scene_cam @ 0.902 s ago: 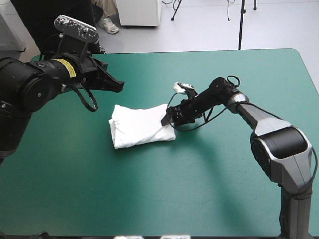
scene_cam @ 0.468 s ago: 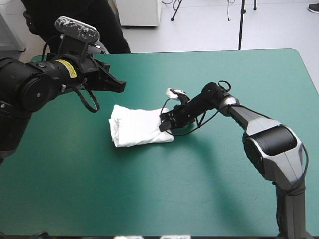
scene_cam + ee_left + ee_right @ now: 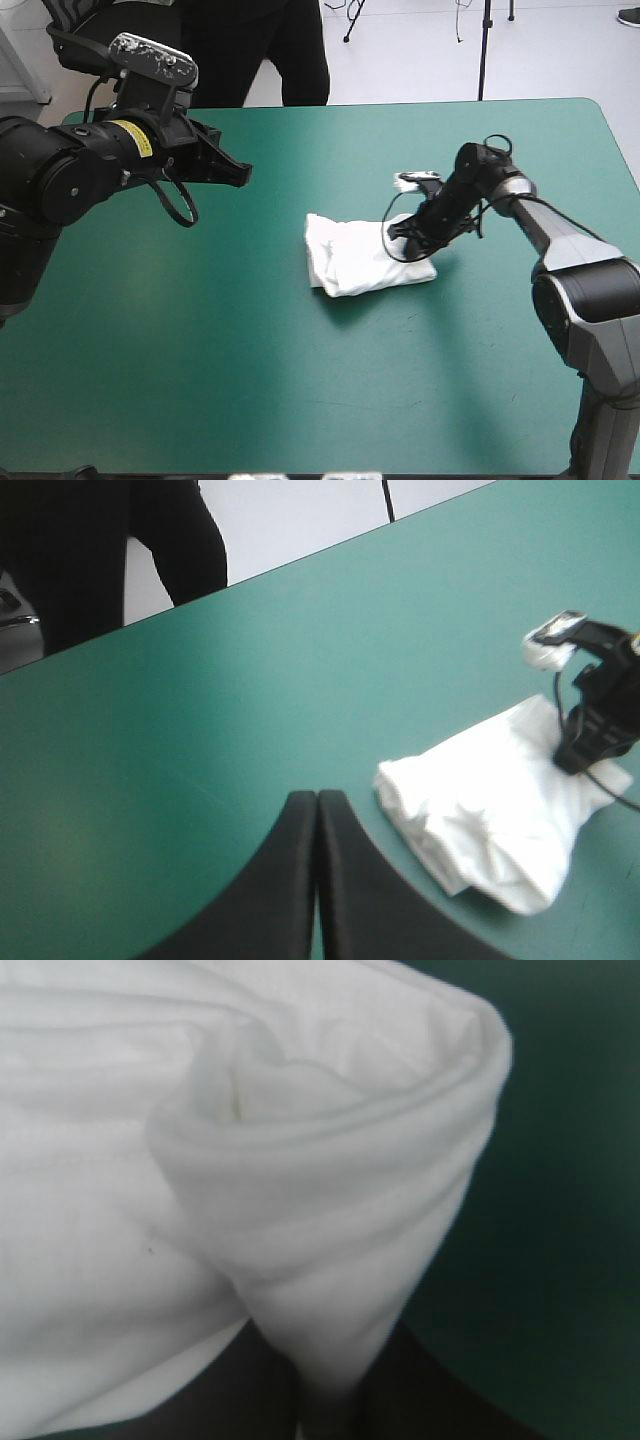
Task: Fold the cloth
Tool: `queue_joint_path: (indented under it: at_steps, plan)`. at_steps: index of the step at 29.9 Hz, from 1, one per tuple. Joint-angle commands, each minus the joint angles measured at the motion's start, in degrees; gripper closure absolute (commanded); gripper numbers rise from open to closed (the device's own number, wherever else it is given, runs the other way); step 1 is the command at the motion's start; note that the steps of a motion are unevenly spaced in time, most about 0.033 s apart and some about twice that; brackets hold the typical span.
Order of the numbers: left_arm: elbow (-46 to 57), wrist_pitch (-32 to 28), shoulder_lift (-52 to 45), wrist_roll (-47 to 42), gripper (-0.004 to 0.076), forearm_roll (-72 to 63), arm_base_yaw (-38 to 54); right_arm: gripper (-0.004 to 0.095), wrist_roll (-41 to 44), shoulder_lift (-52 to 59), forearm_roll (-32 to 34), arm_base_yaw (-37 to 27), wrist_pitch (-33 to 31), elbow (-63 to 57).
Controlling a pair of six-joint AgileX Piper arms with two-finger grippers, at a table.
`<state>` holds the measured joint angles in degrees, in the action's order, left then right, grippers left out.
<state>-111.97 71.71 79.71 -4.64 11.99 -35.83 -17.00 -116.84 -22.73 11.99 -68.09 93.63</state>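
Note:
The white T-shirt (image 3: 355, 262) lies as a folded bundle a little right of the table's middle. My right gripper (image 3: 398, 232) is down at the bundle's right end, shut on a thick fold of it. In the right wrist view that fold of the T-shirt (image 3: 300, 1180) rises from between the black fingers of the right gripper (image 3: 325, 1400). My left gripper (image 3: 240, 172) hangs shut above the table's left part, well apart from the bundle. From the left wrist the left gripper (image 3: 317, 798) forms one pointed arch, with the T-shirt (image 3: 490, 820) and the right gripper (image 3: 585, 750) ahead of it.
Bare teal-green cover (image 3: 300, 400) surrounds the bundle on every side. The table's far edge (image 3: 400, 102) and its right edge (image 3: 622, 150) are both some way from the bundle.
The right gripper's fingers came together on the bundle's right end and dragged the bundle to the right across the cover. The left arm has stayed where it was.

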Motion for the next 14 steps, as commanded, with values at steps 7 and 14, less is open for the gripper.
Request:
queue_joint_path:
  at_steps: [7, 14]
  plan:
    - [-1.54, 2.07, -1.76, -0.66, 0.0733, -0.37, -0.06, 0.0921, 3.47, 14.85, 16.06, -18.61, -3.47, -6.26]
    - [-1.54, 2.07, -1.65, -0.66, 0.0733, -0.87, -0.06, 0.0921, 4.29, 25.52, 16.5, -35.9, 5.2, -22.18]
